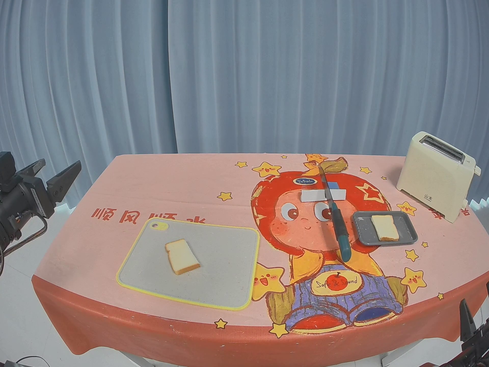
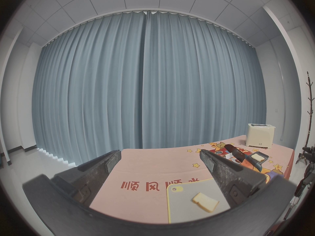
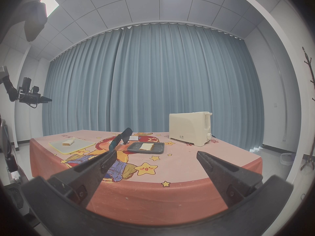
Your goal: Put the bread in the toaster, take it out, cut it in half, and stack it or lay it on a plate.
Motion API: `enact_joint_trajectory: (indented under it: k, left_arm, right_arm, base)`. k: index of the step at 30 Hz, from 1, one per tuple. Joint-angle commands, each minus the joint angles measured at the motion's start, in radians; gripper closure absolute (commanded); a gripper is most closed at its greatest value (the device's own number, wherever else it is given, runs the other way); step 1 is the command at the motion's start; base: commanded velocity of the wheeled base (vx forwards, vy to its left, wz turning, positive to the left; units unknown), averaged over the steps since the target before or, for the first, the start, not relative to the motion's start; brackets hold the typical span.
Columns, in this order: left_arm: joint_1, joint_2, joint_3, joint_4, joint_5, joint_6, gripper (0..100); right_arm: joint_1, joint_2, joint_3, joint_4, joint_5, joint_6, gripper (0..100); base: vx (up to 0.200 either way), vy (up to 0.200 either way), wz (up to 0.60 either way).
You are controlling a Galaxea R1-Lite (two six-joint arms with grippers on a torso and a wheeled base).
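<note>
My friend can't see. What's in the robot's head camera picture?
A pink cartoon table holds a grey cutting board with a bread slice on the left, a knife in the middle, then a grey tray with a second slice near a cream toaster on the right. The left gripper hangs open beyond the table's left side.

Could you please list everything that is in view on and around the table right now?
cutting board: 1, grey with yellow rim, left part of table
tray: 1, dark grey, near the toaster
bread slices: 2, pale with brown crust, one on the cutting board, the other slice in the tray
knife: 1, teal handle, dark blade, mid-table, blade across the white block
white block: 1, white, mid-table
toaster: 1, cream, far right
tablecloth: 1, pink, cartoon print, over table
curtain: 1, blue-grey, behind table
left claw: 1, black, open, beyond table's left edge
right claw: 1, black, open, off near right corner
</note>
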Motion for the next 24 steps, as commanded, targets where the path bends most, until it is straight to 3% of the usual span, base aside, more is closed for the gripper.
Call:
enact_joint_trajectory:
  k: [1,14,24]
  left_arm:
    - [-0.001,0.028,-0.005,0.0,0.0,-0.015,0]
    - [0.002,0.13,-0.002,0.0,0.005,-0.026,0]
    - [0.005,0.21,-0.034,-0.008,0.066,-0.037,0]
  right_arm:
    - [0.0,-0.016,0.018,0.0,0.0,0.0,0]
    - [0.0,-0.016,0.018,0.0,0.0,0.0,0]
    - [0.0,-0.016,0.018,0.0,0.0,0.0,0]
  base:
    - [0.0,0.0,0.0]
    - [0.0,0.0,0.0]
    - [0.0,0.0,0.0]
